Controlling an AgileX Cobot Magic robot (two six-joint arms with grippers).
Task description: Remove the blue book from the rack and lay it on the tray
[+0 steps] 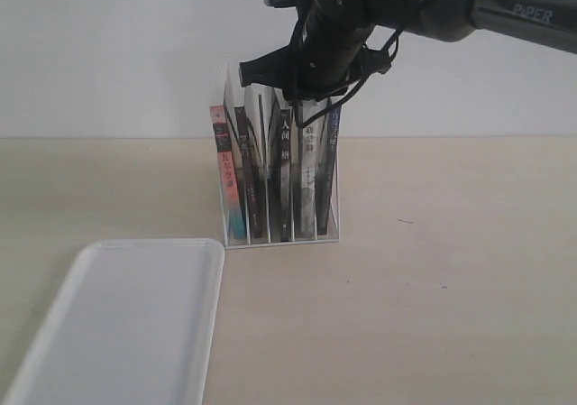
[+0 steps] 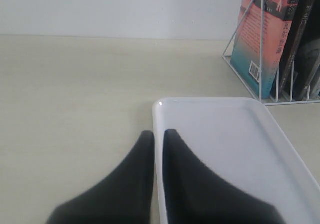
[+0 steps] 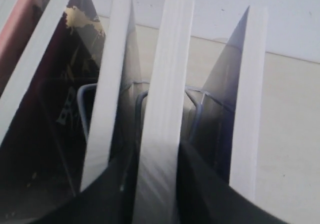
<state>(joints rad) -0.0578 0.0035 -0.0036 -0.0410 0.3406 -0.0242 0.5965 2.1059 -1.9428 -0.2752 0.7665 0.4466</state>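
The white wire rack [image 1: 224,197] holds several upright books. The blue book [image 1: 331,166] stands in the rightmost slot, and its page edge [image 3: 247,99] and bluish cover show in the right wrist view. My right gripper [image 1: 302,98] [image 3: 157,169] is at the book tops. Its dark fingers [image 3: 205,184] lie close on either side of the neighbouring pale grey-spined book [image 1: 308,179] [image 3: 165,94]; whether they press it is unclear. The white tray [image 1: 126,324] [image 2: 225,149] lies front left. My left gripper [image 2: 159,144] has its fingers nearly together, with the tray's rim [image 2: 158,115] running in the slit between them.
A pink-and-teal book [image 1: 225,175] [image 2: 252,39] fills the leftmost slot, with a black-spined book [image 1: 284,166] and other dark ones between. The pale wooden table [image 1: 451,270] spreads to the right of the rack. A white wall [image 1: 108,53] stands behind.
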